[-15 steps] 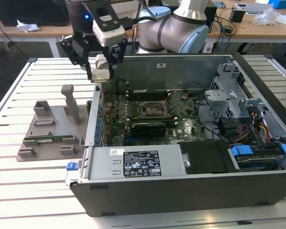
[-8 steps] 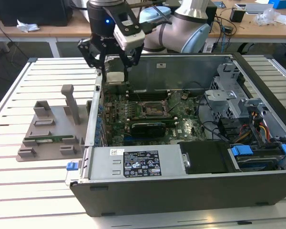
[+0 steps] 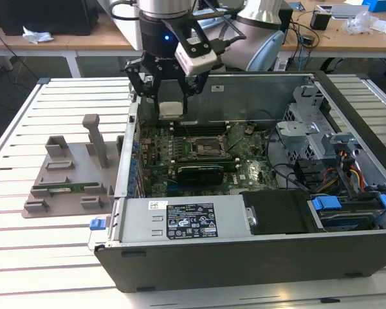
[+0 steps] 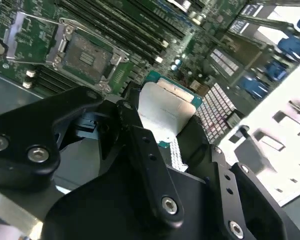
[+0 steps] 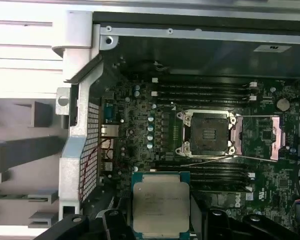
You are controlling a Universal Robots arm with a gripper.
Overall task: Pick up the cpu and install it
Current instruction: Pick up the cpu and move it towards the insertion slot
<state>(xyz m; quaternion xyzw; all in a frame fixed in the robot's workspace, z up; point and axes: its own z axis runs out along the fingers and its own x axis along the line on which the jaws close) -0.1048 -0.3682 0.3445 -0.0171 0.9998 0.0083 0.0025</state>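
Note:
My gripper [image 3: 172, 106] is shut on the cpu [image 3: 172, 109], a flat square chip with a silver top and a thin green rim. It hangs over the back-left corner of the open computer case [image 3: 244, 257], above the motherboard. In both wrist views the cpu [image 5: 160, 202] [image 4: 166, 107] sits flat between the black fingers [image 5: 112, 220]. The black square socket [image 5: 208, 132] lies apart from the cpu on the board, with its frame swung open and its metal lever [image 5: 210, 161] raised. The same socket [image 3: 202, 149] [image 4: 85, 56] has nothing in it.
A grey fixture [image 3: 64, 170] with a long green memory stick [image 3: 64, 188] stands on the slatted white table at the exterior view's left. Inside the case are a power supply [image 3: 180, 219], a drive cage [image 3: 309, 122] and cables [image 3: 347, 177]. The case's left wall [image 5: 82, 135] rises beside the gripper.

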